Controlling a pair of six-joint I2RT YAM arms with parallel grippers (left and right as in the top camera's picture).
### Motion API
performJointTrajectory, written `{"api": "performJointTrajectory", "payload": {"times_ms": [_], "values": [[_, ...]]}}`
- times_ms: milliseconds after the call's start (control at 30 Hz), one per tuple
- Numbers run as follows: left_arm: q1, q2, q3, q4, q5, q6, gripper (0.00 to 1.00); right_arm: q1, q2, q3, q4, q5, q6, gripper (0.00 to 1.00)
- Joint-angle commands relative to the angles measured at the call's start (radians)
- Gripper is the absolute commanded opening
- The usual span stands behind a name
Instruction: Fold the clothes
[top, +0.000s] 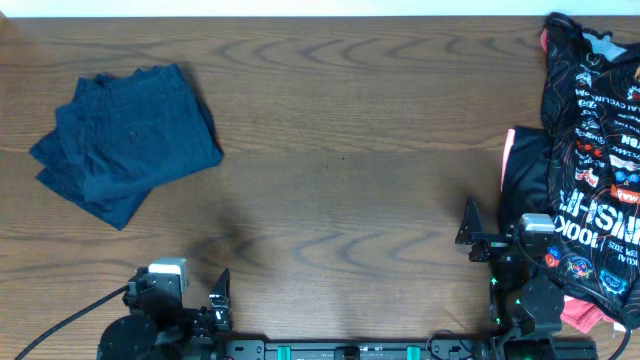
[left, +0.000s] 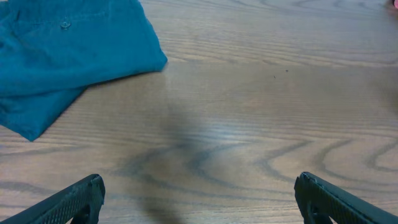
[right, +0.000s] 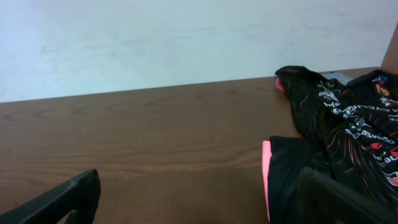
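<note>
The navy shorts (top: 125, 145) lie folded at ten o'clock on the table (top: 350, 130), well apart from both arms. The left gripper (left: 198, 190) at seven o'clock and the right gripper (right: 199, 186) at five (beside a black printed garment (top: 590, 150)) have fingers spread wide, holding nothing.

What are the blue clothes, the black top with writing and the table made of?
Blue clothes: soft matte woven cloth, probably cotton; stitched seams show. Black top: thin, slightly shiny printed fabric, maybe sports polyester; it lies crumpled. Table: brown wood grain, smooth faint sheen, possibly laminate.
</note>
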Motion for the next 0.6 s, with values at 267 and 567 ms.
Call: {"api": "performJointTrajectory", "payload": {"times_ms": [267, 567], "values": [[-0.002, -0.003, 0.000, -0.001, -0.011, -0.002, 0.98, -0.008, -0.003, -0.001, -0.004, -0.005, -0.010, 0.99], [0.039, -0.004, -0.004, 0.000, -0.001, -0.002, 0.98, -0.008, -0.003, -0.001, -0.004, -0.005, -0.010, 0.99]]}}
